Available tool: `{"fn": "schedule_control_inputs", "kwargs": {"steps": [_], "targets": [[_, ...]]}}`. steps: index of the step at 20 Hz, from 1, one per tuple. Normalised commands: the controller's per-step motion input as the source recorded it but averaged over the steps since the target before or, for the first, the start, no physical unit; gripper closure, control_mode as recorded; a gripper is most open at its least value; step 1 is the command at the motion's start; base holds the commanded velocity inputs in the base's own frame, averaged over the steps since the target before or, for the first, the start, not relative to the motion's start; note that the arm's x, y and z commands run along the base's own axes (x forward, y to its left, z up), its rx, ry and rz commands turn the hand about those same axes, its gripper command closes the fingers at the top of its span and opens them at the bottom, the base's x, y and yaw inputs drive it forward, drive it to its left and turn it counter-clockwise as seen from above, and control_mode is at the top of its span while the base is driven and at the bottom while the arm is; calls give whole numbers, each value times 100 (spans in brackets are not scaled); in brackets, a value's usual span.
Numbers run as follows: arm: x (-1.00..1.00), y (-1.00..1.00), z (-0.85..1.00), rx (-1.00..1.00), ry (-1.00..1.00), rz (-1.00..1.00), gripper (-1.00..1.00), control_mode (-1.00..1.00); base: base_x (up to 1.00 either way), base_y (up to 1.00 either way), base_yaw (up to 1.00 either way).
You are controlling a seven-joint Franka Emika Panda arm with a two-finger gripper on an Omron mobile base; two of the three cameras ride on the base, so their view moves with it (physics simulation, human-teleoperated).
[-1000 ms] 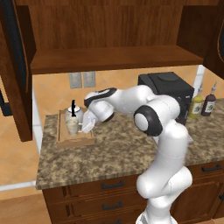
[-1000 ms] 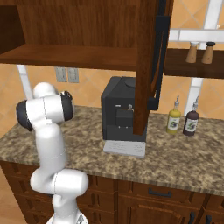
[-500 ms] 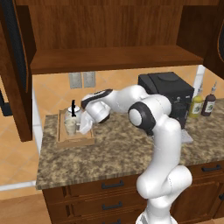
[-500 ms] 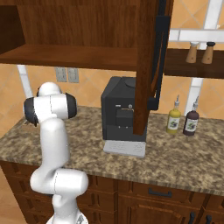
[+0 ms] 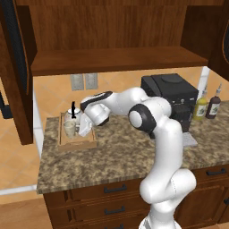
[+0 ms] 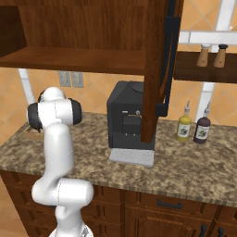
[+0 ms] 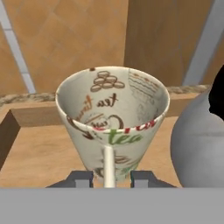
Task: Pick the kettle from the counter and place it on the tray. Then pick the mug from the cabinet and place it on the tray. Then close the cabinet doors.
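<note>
We see the small cream-beige mug [image 7: 112, 122] standing upright on the light-brown wooden tray [image 5: 77, 140], just beside the squat silver-white kettle [image 7: 199, 144] that also sits there. Our two-finger gripper [image 7: 110, 178] has its dark tips spread a little to either side of the mug's thin handle, apart from it rather than pinching. The tray rests on the speckled granite counter [image 5: 112, 154].

Mug [image 5: 69, 129] and kettle [image 5: 73, 113] (side by side) on tray [image 5: 77, 143]

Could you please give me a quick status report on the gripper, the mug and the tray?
Gripper open either side of mug handle. Mug upright on tray, beside kettle. Cabinet doors open.
</note>
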Motion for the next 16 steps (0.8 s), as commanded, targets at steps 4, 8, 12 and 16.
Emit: {"fn": "schedule_control_inputs", "kwargs": {"steps": [4,8,12,16], "targets": [[-21,-29,0,0,0,-1,-100,-100,0,0,0],[-29,-23,2,0,0,-3,-100,-100,0,0,0],[-59,-8,53,0,-2,-5,-100,-100,0,0,0],[-71,-4,95,0,1,-16,-100,-100,0,0,0]]}}
